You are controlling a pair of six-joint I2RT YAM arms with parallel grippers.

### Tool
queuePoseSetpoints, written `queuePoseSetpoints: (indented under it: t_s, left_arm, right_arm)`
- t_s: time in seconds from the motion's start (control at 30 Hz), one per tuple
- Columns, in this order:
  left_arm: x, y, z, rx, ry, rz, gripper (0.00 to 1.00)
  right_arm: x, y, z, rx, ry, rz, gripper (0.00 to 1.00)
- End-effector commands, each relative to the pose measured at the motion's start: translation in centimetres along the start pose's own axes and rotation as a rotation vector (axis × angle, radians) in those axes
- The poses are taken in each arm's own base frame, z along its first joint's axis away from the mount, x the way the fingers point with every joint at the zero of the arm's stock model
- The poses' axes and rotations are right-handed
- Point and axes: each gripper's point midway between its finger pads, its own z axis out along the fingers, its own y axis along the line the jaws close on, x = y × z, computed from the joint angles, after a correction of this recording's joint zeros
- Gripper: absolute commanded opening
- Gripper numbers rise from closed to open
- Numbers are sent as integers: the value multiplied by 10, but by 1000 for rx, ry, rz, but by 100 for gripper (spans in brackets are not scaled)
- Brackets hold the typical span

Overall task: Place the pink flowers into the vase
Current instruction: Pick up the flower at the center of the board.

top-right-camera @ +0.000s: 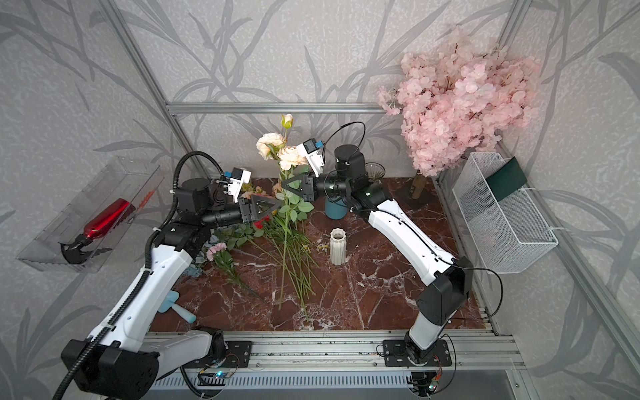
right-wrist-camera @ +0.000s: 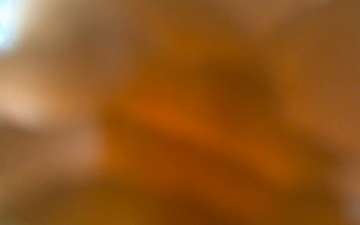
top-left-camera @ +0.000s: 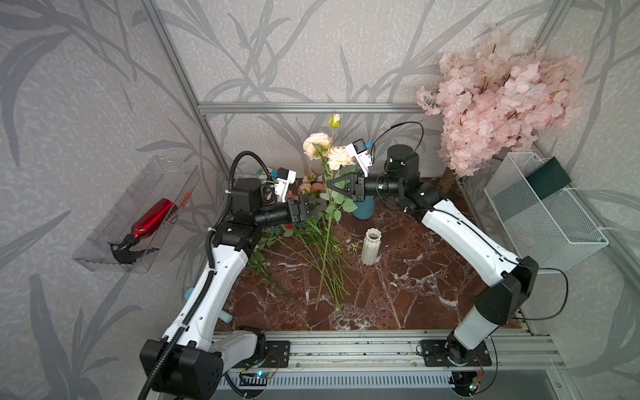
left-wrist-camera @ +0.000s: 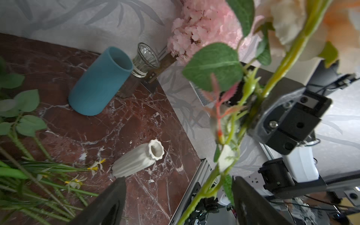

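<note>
Pink flowers [top-left-camera: 337, 157]: right wrist view is just orange blur, no help. In both top views 1 spray stands upright over the loose stems near the vase [top-left-camera: 372, 246]. The right gripper [top-left-camera: 329, 184] pinches its stem, and the left gripper [top-left-camera: 322, 206] gapes wide beside it. 2 pale peach heads, 1 greenish bud, leafy stem.

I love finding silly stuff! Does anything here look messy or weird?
Yes. A heap of loose flower stems lies scattered on the table, while the white vase stands empty. The right tool holds one pink flower up in the air, and the right wrist view shows only an orange blur.
</note>
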Motion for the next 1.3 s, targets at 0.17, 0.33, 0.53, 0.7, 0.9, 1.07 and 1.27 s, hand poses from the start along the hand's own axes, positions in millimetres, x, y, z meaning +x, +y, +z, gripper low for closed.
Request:
queuePoseSetpoints:
  t_s: [0.17,0.33,0.53,0.7,0.9,1.07,1.27]
  left_arm:
    - [-26,32,-45,-323,-217,64,87]
    - [-15,57,-42,-367,-197,22,87]
    - [-11,61,-45,-372,-200,22,87]
    - [-11,62,-48,-377,-204,19,87]
    - [-10,72,-52,-428,-208,10,87]
    - [-7,86,-55,-494,-195,-13,87]
    - [-7,90,-56,-501,-198,-22,87]
  right_arm:
    - [-41,-7,-44,426,-58,-295,0]
    - [-79,8,-63,572,-152,-429,0]
    - [-125,29,-95,703,-312,-550,0]
    - [-155,45,-119,836,-430,-671,0]
    - [-184,63,-146,961,-551,-804,0]
    - [-206,66,-157,1073,-586,-906,0]
    - [-223,58,-162,1229,-577,-1001,0]
